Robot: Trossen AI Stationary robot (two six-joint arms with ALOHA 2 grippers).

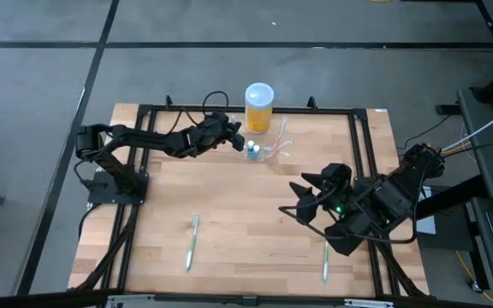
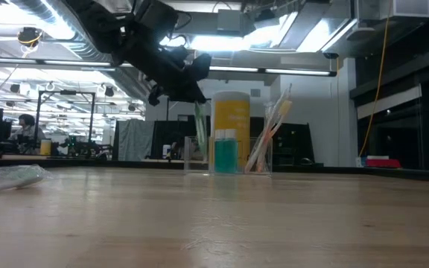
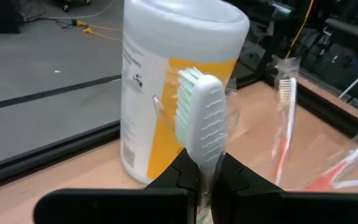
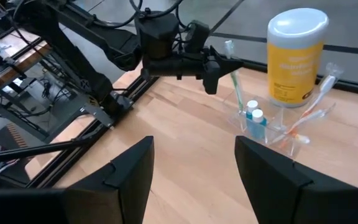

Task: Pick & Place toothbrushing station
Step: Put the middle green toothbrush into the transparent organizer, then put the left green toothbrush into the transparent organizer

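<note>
The clear toothbrush holder stands on the wood in front of the yellow white-lidded container. It holds orange toothbrushes and small white-capped bottles of blue liquid. My left gripper is just left of the holder and above it, shut on a green toothbrush. It also shows in the low view. My right gripper is open and empty over the table's right middle. My left gripper pinches the green toothbrush's neck between its two fingers, just below the bristle head. The fingers come level from the table's left and lie across the brush. The brush stands nearly upright, head up, and its lower end reaches down into the holder's left end.
Two more green toothbrushes lie flat on the wood, one at near left and one at near right. A black frame runs around the table. A crumpled clear wrapper shows at the low view's left.
</note>
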